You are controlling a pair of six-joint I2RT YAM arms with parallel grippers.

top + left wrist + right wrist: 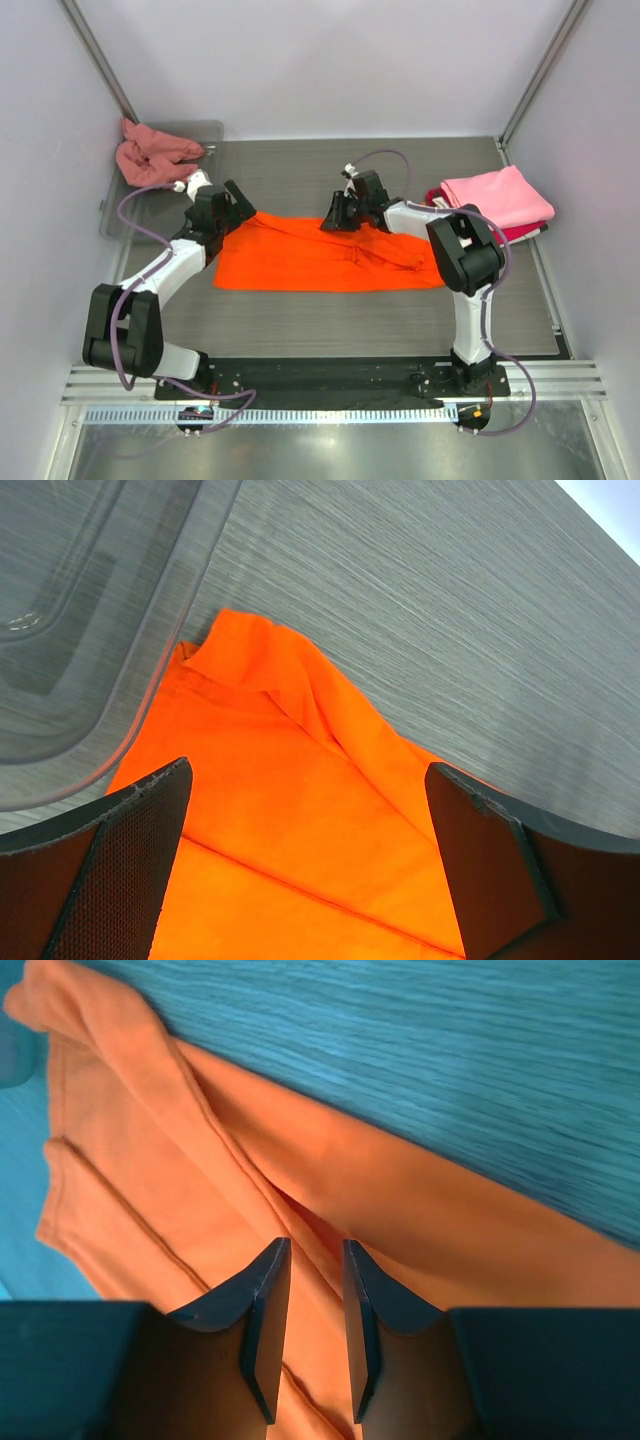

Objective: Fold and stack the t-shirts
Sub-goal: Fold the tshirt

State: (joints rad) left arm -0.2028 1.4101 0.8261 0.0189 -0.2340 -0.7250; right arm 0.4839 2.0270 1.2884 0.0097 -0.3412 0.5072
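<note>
Orange t-shirt (320, 262) lies flat beneath both grippers. Left gripper (308, 772) hangs with jaws spread wide over the shirt's corner, with the clear tray (90, 630) just off to its left. Right gripper (315, 1248) has jaws nearly together at a raised fold; whether cloth is pinched cannot be told. Off to its right, the light pink t-shirt (497, 195) sits on the crimson t-shirt (437, 197).

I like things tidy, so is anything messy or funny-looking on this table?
Yes. The salmon-pink shirt is scrunched in a heap at the far corner of the clear tray, not folded. The orange shirt lies spread out with wrinkles, only partly folded. The light pink shirt sits neatly folded on the red one.
</note>
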